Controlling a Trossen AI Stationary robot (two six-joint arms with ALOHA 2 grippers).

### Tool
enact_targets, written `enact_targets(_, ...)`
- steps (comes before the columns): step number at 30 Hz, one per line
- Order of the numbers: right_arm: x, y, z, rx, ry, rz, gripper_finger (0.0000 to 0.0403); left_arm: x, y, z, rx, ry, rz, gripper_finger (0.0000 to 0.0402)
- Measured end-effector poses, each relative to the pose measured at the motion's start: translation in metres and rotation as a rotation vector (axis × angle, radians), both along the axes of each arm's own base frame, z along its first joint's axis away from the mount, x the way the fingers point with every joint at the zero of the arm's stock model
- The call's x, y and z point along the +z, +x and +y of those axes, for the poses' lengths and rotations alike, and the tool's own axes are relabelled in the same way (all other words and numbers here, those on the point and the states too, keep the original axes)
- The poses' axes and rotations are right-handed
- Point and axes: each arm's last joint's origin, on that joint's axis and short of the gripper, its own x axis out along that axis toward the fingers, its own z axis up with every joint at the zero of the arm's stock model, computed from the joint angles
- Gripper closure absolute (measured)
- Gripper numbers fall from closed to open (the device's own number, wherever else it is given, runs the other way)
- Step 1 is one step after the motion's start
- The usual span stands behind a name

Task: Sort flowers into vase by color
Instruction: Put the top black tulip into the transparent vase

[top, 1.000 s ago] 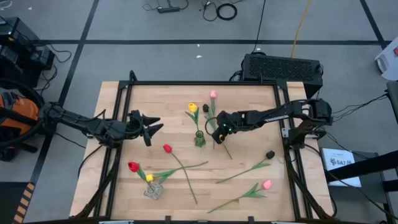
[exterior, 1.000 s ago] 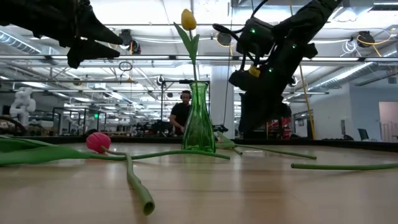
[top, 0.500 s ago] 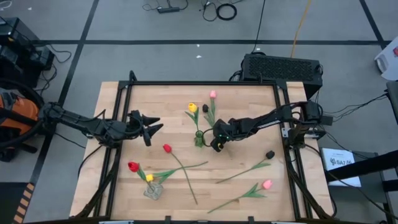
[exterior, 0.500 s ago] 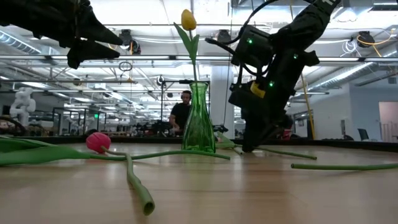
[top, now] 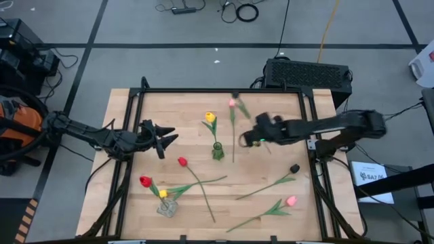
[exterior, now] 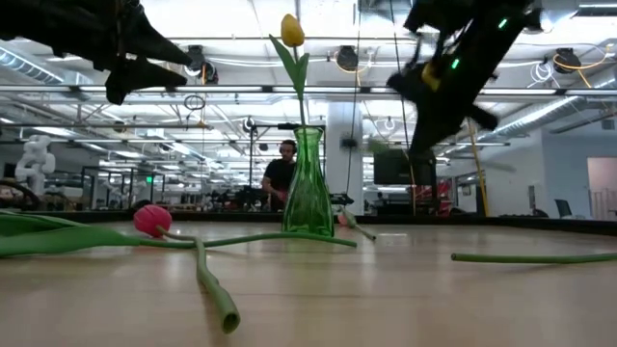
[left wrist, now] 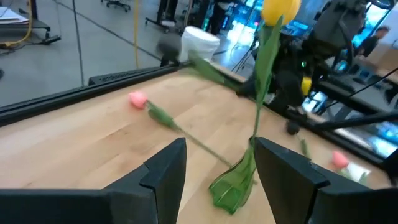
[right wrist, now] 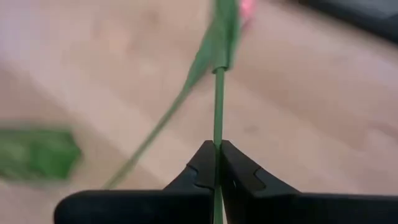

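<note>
My right gripper (top: 244,138) is shut on the thin green stem of a black tulip (top: 232,103), right of the green vase (top: 217,150) and well above the table in the low view. A yellow tulip (top: 210,117) stands in that vase with its stem down the neck. My left gripper (top: 167,139) hangs open over the table's left half with nothing between its fingers. A red tulip, another black one (top: 294,168) and two pink ones (top: 291,200) lie flat on the wood. My right gripper pinches the black tulip's stem (right wrist: 218,118) between its two fingers, a little below the joint where a leaf (right wrist: 208,46) branches off. The fingers lie across the stem. The head (right wrist: 246,6) points away from the fingers, toward the table's far edge. Whether the stem's lower end touches the table I cannot tell.
A clear vase (top: 165,207) at the near left holds a yellow tulip (top: 163,194) and a red one (top: 145,181). A black box (top: 308,71) stands beyond the table's far right corner. A person (exterior: 281,178) stands far behind the green vase.
My right gripper dropped to the table beside the green vase and shut on the black tulip's stem. It then rose and drew back toward the table's right edge with the stem. The left arm kept still.
</note>
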Motion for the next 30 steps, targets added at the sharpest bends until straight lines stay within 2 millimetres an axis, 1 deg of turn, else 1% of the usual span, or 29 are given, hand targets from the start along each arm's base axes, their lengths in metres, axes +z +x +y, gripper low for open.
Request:
enact_targets(3,0.033,-0.029,0.010,-0.085,-0.028,-0.148,0.0402,0.001,0.000,0.000,-0.004,-0.003,-0.012,0.0206)
enact_targets(6,0.057,-0.050,0.027,-0.099,-0.053,-0.328,0.0402,0.002,0.000,0.000,-0.012,-0.001,-0.018,0.0206)
enact_targets(9,0.079,-0.061,0.050,-0.063,-0.120,-0.526,0.0402,0.002,0.001,-0.001,-0.041,-0.006,-0.014,0.0206)
enact_targets(11,0.089,-0.059,0.070,-0.016,-0.174,-0.626,0.0402,0.001,0.001,-0.002,-0.075,-0.011,-0.010,0.0206)
enact_targets(15,0.099,-0.039,0.114,0.097,-0.265,-0.746,0.0402,0.001,0.001,-0.004,-0.132,-0.015,-0.003,0.0206)
enact_targets(17,0.097,-0.024,0.134,0.138,-0.302,-0.786,0.0403,0.001,0.001,-0.004,-0.159,0.022,0.011,0.0206)
enact_targets(19,0.090,-0.006,0.150,0.167,-0.332,-0.826,0.0403,0.001,0.002,-0.005,-0.179,0.060,0.021,0.0206)
enact_targets(21,0.078,0.012,0.163,0.202,-0.354,-0.863,0.0403,0.001,0.002,-0.005,-0.187,0.088,0.030,0.0206)
enact_targets(25,0.051,0.049,0.180,0.301,-0.350,-0.982,0.0403,0.001,0.002,-0.005,-0.187,0.089,0.030,0.0206)
enact_targets(27,0.044,0.069,0.189,0.340,-0.384,-1.000,0.0403,0.001,0.002,-0.005,-0.188,0.089,0.029,0.0206)
enact_targets(30,0.041,0.103,0.204,0.431,-0.511,-0.940,0.0403,0.001,0.002,-0.005,-0.189,0.097,0.033,0.0206)
